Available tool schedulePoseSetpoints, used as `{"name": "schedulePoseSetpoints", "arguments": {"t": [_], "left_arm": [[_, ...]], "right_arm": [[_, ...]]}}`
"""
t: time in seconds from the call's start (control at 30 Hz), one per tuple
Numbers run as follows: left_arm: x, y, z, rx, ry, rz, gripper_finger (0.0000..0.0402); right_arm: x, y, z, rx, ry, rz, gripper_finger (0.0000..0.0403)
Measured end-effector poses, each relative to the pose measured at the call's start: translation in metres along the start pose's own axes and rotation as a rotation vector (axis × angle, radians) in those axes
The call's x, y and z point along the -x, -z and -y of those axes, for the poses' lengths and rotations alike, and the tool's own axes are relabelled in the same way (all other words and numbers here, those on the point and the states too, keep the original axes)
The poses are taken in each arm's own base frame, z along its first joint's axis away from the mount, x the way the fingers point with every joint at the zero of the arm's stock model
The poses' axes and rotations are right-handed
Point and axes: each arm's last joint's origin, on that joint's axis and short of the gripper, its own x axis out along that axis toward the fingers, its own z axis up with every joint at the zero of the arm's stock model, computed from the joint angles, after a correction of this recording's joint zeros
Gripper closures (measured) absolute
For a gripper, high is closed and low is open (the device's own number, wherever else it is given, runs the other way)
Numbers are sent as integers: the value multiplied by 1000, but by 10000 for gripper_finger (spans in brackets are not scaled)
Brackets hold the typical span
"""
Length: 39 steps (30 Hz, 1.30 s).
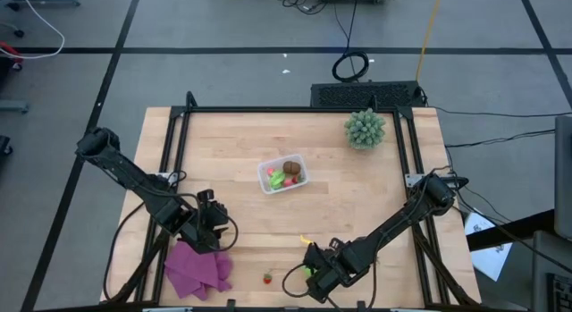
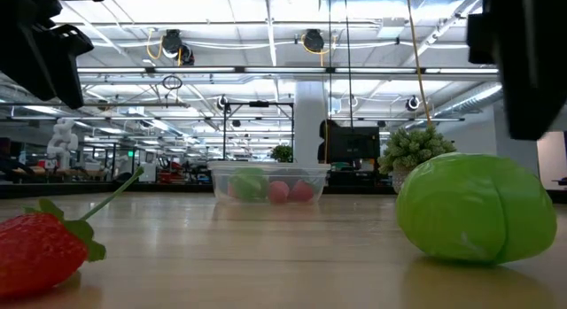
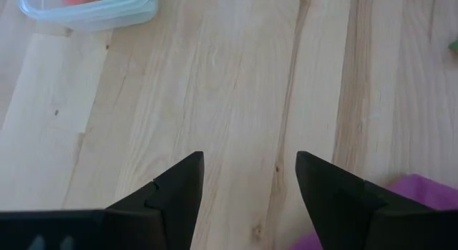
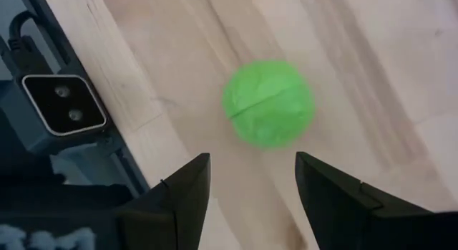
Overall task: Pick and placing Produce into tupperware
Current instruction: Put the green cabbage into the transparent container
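The clear tupperware [image 1: 283, 174] stands mid-table with a brown oval, a green piece and pink pieces inside; it also shows in the low view [image 2: 268, 183] and the left wrist view [image 3: 89, 8]. A round bright green piece [image 4: 268, 103] lies on the wood near the table's front edge [image 2: 477, 207]. My right gripper [image 4: 250, 178] hangs open just above it, fingers apart and clear of it [image 1: 313, 272]. A small red strawberry [image 1: 266, 278] rests on its side to the left of it [image 2: 40, 247]. My left gripper [image 3: 249, 178] waits open above bare wood [image 1: 210, 224].
A purple cloth [image 1: 197, 269] lies at the front left, beside my left gripper [image 3: 422, 196]. A spiky pale-green plant [image 1: 365, 129] stands at the far right. The low camera's housing [image 4: 64, 110] sits on the front edge close to the green piece. Black rails [image 1: 170, 151] run along the table's sides.
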Motion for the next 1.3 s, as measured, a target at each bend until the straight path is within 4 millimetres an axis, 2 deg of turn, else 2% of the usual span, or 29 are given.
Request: {"name": "schedulePoseSetpoints", "arguments": {"t": [0.3, 0.6, 1.03, 1.3], "left_arm": [[-4, -6, -7, 46, -21, -2, 174], [-7, -10, -12, 75, -37, -5, 174], [-6, -10, -12, 58, -37, -5, 174], [-6, -10, -12, 56, -37, -5, 174]], "right_arm": [[-1, -16, 7, 80, 8, 21, 209], [-2, -27, 4, 28, -79, 13, 209], [-5, -27, 11, 62, -16, -18, 209], [-29, -18, 22, 75, -75, -75, 209]]}}
